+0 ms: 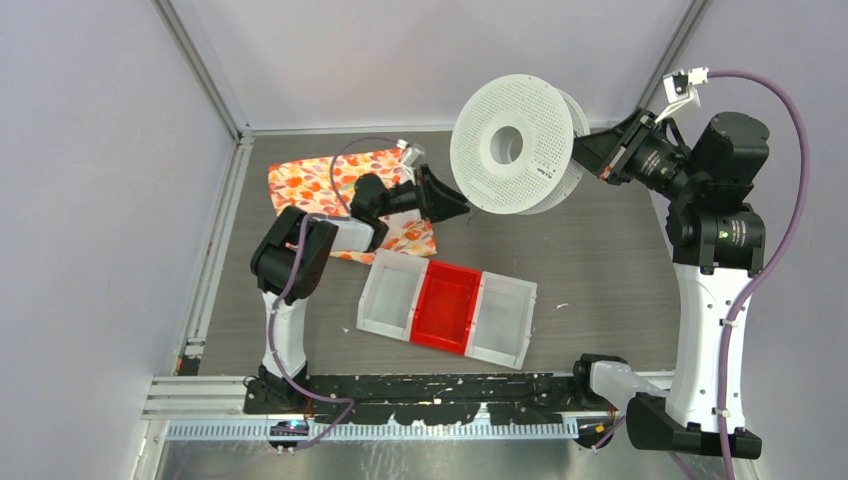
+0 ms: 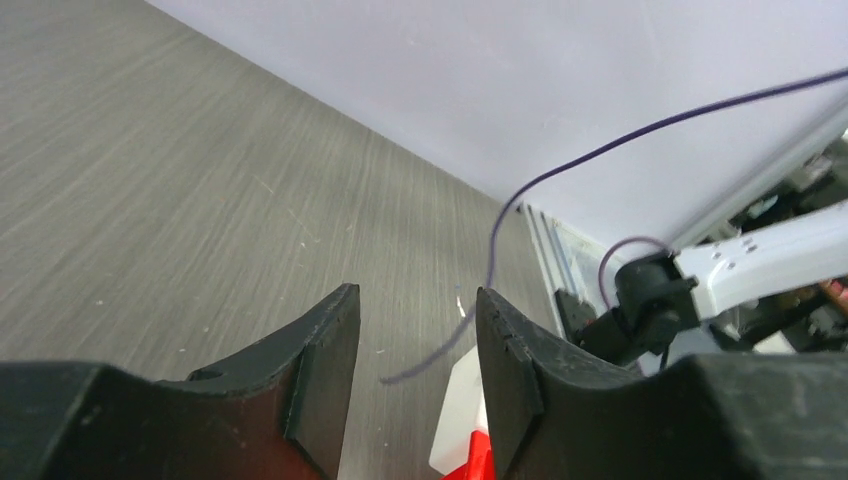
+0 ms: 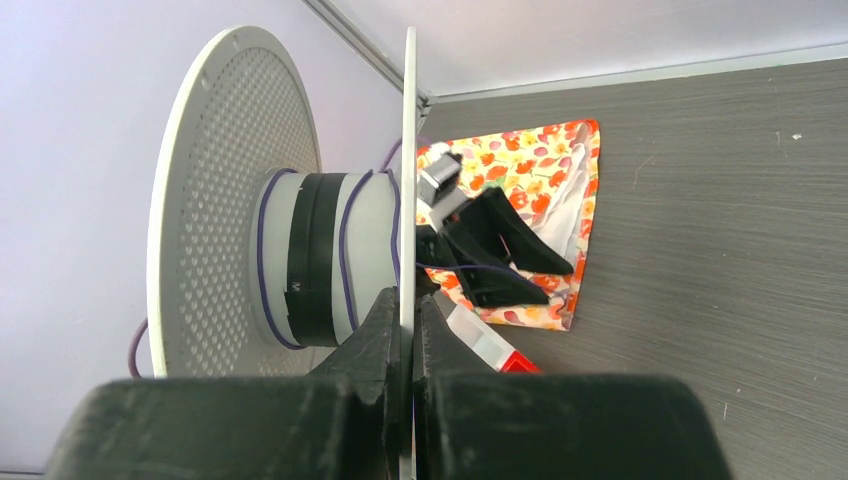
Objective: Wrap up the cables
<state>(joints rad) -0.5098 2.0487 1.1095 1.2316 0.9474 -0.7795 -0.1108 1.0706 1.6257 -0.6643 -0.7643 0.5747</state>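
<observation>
A white perforated spool (image 1: pixel 510 145) hangs in the air at the back of the table. My right gripper (image 1: pixel 582 155) is shut on the edge of one flange (image 3: pixel 408 150); in the right wrist view my right gripper (image 3: pixel 408 297) pinches it flat. A thin dark purple cable (image 3: pixel 345 250) lies in a few loose turns round the spool's hub. My left gripper (image 1: pixel 456 208) is open just left of the spool. In the left wrist view the cable (image 2: pixel 560 170) curves down and its loose end hangs between the open fingers of my left gripper (image 2: pixel 415 300), untouched.
A floral cloth (image 1: pixel 310 180) lies under the left arm at the back left. A tray with white, red and white compartments (image 1: pixel 445 305) sits mid-table; its corner shows in the left wrist view (image 2: pixel 458 400). Walls close in on three sides.
</observation>
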